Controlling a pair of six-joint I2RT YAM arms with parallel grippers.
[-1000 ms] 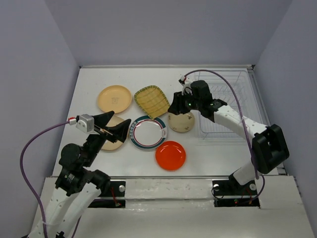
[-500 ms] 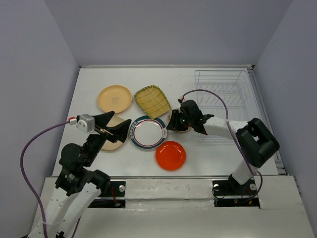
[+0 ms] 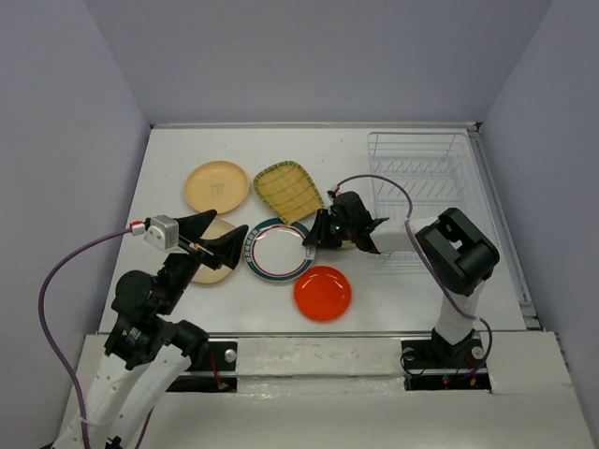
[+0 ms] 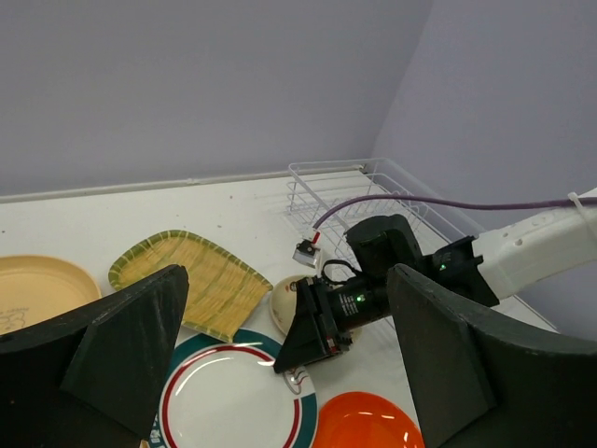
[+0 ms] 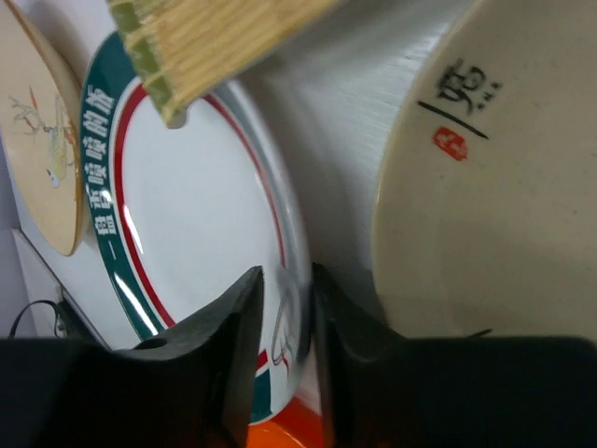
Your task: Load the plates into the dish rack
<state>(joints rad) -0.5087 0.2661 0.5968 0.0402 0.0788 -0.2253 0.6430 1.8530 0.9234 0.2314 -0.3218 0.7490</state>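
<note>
My right gripper [image 3: 315, 239] lies low on the table, its jaws closing on the right rim of the white plate with teal-red rim [image 3: 279, 251]; the right wrist view shows one finger [image 5: 238, 317] inside the rim and one outside. The plate lies flat. The small beige speckled plate [image 3: 348, 243] sits just right of it, partly under the right arm. The glossy orange-red plate [image 3: 322, 293] lies in front. The yellow-green grid plate [image 3: 287, 190] and one peach plate [image 3: 216, 186] lie behind. My left gripper [image 3: 229, 224] is open and empty, hovering over the second peach plate [image 3: 208, 271]. The wire dish rack [image 3: 421, 192] holds no plates.
The rack stands at the right back near the right wall. The plates lie close together in the middle; the yellow-green plate's corner overlaps the white plate's rim in the right wrist view [image 5: 159, 103]. A purple cable [image 3: 374, 180] loops above the right arm.
My right gripper has dropped from above the beige plate and moved left to the white plate's rim, and its jaws are closing there. The left arm has not moved.
</note>
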